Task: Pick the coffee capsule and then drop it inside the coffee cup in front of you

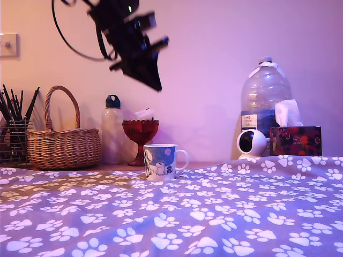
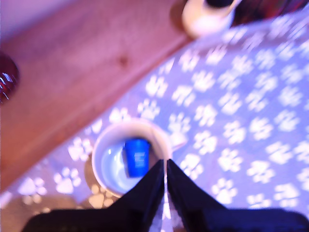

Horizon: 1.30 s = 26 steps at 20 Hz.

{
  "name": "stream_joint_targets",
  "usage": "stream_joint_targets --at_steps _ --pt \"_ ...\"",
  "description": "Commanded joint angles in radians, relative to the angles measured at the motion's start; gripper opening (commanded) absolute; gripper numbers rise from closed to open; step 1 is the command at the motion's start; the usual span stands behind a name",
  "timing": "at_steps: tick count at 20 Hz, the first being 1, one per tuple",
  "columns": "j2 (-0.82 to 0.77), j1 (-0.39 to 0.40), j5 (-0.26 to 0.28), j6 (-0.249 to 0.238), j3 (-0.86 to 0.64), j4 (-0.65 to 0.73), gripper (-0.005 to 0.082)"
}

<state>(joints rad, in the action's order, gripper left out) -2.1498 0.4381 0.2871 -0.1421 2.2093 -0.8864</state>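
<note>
Hovering high over the scene, end effector [image 1: 153, 80] with fingers pressed together and nothing between them, tips almost touching in the wrist view. Sitting inside the coffee cup [image 2: 107, 145] already: coffee capsule [image 2: 136, 156], dark blue, lying toward the 3 o'clock side of the cup's white interior as the wrist camera shows it. Not visible from the exterior view, hidden by the mug wall. Standing upright on the paw-print cloth [image 1: 225, 214], near the far edge where bare wooden counter [image 2: 72, 72] begins, handle pointing to 3 o'clock in the exterior view. Directly beyond the cup, at 12 o'clock from it, a red goblet [image 1: 140, 136]; further round toward 9 o'clock, a wicker basket [image 1: 63, 145]. Off at 3 o'clock, a small round white camera [image 1: 251, 143] and a tissue box [image 1: 296, 140].

Looks like the drop step done, judging by the capsule resting in the cup and the empty tips well above it. Wrist view blurred, so arm probably in motion, direction impossible to tell. Next move calling for little: clearing up and away without clipping the cup rim or the goblet behind, then parking.
</note>
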Motion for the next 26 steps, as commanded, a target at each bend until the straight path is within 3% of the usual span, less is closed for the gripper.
stream_joint_targets --at_steps 1,7,11,16,26 --pt "0.019 0.003 0.006 -0.008 -0.001 -0.008 -0.0022" --pt "0.129 -0.002 0.007 -0.008 -0.067 -0.028 -0.0022" --pt "0.282 -0.011 -0.011 -0.003 -0.343 0.106 -0.0022" --pt "0.51 -0.057 -0.037 0.042 -0.661 0.311 -0.0022" --pt "0.789 -0.125 -0.034 0.057 -1.084 0.433 -0.0022"
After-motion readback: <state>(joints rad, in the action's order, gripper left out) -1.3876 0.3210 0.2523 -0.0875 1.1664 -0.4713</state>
